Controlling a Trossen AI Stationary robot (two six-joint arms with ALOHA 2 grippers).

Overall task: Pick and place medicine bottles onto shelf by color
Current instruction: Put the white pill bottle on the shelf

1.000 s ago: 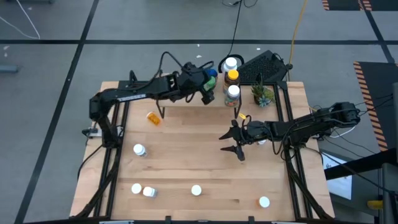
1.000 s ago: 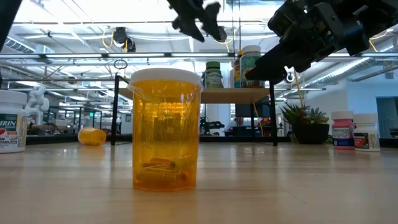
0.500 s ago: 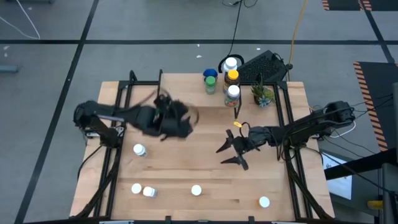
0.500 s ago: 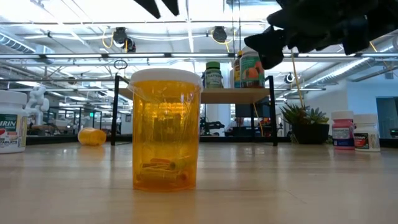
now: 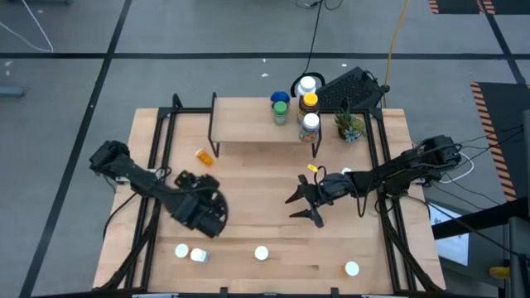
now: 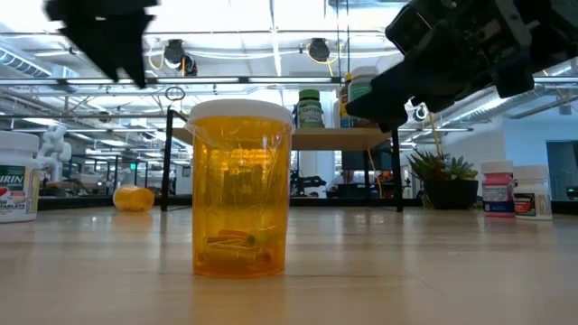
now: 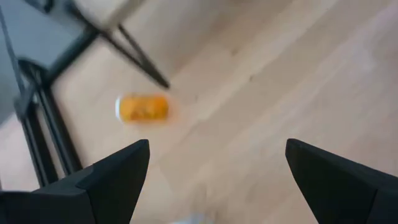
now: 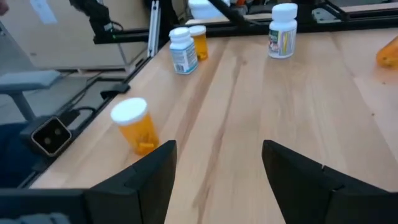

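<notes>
Both arms are matte black, built of slim links joined by chunkier rounded joints, with thin black cables looping alongside. The left gripper (image 5: 201, 213) is a bulky black block. The right gripper (image 5: 305, 201) has 2 tapered black fingers (image 8: 138, 179) with flat, smooth faces and a small yellow tag near its wrist.

Left gripper (image 5: 201, 217) gone from shelf (image 5: 248, 128) — now front-left, blue bottle (image 5: 279, 98) left there

The shelf (image 5: 248, 128) holds five upright medicine bottles (image 5: 308, 103) at its right end, the other bottles scattered on the table.
</notes>
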